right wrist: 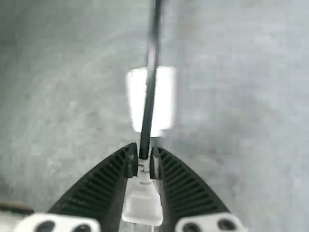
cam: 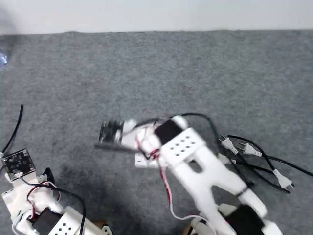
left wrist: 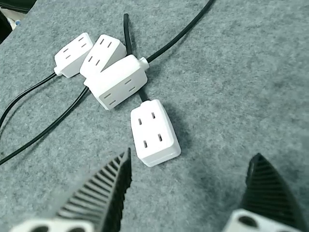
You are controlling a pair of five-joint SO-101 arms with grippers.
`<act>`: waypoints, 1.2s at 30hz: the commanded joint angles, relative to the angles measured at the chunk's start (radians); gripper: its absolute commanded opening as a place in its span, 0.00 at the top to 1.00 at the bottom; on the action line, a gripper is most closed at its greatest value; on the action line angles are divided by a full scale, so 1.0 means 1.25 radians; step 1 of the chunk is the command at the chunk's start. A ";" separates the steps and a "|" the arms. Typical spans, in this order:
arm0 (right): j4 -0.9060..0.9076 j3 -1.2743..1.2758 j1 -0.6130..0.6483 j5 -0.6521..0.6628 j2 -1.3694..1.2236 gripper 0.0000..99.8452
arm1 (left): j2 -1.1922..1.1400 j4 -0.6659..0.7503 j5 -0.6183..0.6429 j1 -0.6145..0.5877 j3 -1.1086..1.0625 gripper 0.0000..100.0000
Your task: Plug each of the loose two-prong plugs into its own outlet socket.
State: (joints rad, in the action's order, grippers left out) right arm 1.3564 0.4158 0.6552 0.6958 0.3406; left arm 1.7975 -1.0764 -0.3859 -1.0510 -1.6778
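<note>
plug (right wrist: 141,207) aimed at a socket (right wrist: 166,99)
we clamp the plug in the right gripper (right wrist: 142,163) to steer it; left gripper (left wrist: 191,164) gapes empty.

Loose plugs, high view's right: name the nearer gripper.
Right. The right gripper, shut on a plug, is at mid-mat, the right arm beside the loose plugs; the left gripper, on the left arm, is at the left corner.

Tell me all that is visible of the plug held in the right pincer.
The plug is white and looks like smooth plastic, narrowing to a neck where its black cord leaves. The right pincer is shut on it, one black ridged finger on each side. Its prongs show faintly at the bottom edge of the view. The cord runs on over a white outlet socket on the grey mat.
</note>
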 commanded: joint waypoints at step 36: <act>-0.196 0.172 -0.521 -0.314 0.060 0.61 | 0.006 0.026 -0.009 0.004 0.006 0.64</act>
State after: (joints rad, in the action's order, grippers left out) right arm 1.0986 0.6598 0.0169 0.1112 0.3805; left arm 1.7975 -1.0702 -0.3859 -1.0510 -1.6778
